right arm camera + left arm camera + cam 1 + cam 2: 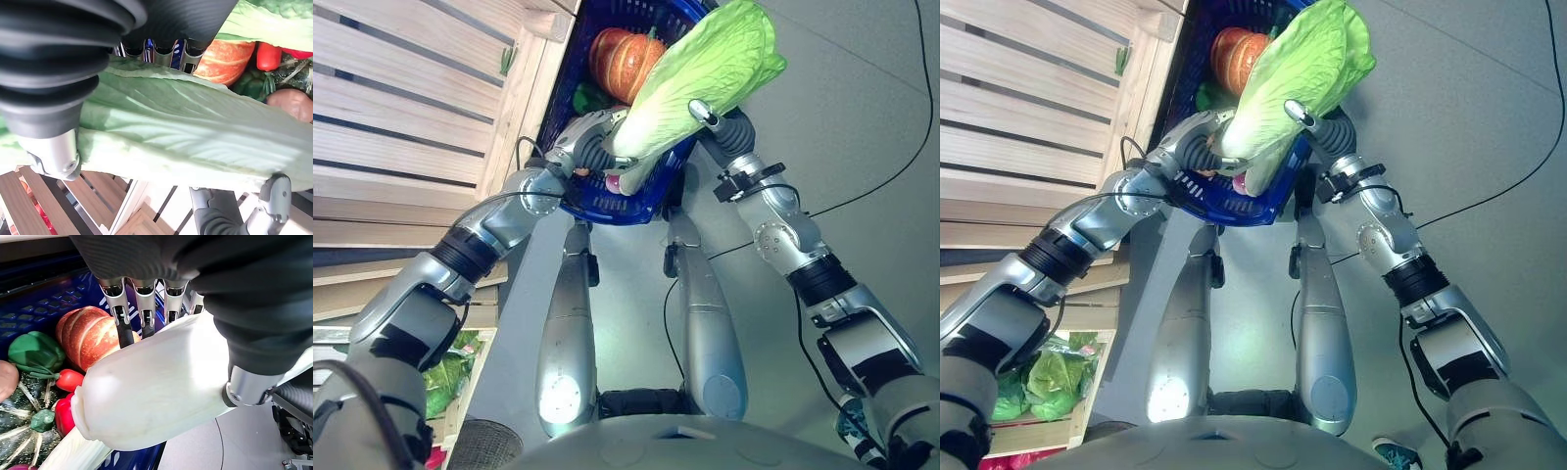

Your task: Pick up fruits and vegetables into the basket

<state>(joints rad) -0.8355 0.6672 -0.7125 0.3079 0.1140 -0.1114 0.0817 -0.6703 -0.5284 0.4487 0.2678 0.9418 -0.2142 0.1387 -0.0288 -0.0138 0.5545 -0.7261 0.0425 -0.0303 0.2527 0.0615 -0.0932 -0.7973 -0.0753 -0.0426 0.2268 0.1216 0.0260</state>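
while the left robot hand [592, 147] curls round the white stem end of the napa cabbage [705, 78] and the right robot hand [720, 122] clasps its leafy part, the cabbage slants above the blue basket [617, 201], leaf tip pointing past the pumpkin [622, 61] inside.

Cabbage [1298, 73]: pale green, held over the blue basket [1234, 201], leafy end away from robot.
Left hand [1197, 145]: curled at cabbage's white base, above basket's near rim.
Right hand [1324, 129]: wrapped round cabbage's right side.
Pumpkin [1242, 54]: orange, inside basket, behind cabbage.
Wooden slats [1028, 108]: left of basket.
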